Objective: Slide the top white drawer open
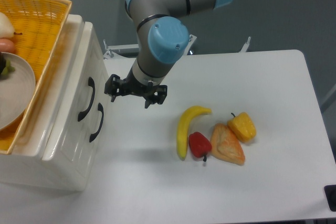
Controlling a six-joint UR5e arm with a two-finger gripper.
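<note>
The top white drawer [94,69] is the upper of two in the glossy cabinet at the left, and it sits flush and closed. Its curved black handle [90,98] is on the front panel, just above and left of the lower drawer's handle [97,123]. My gripper [130,99] hangs well above the table just right of the cabinet front, a short gap from the top handle. It is open, its dark fingers [112,95] spread with nothing between them.
A yellow wicker basket [50,30] holding a plate and fruit rests on the cabinet. On the table to the right lie a banana [186,127], a red pepper [199,144], a pastry [227,144] and a yellow pepper [243,126].
</note>
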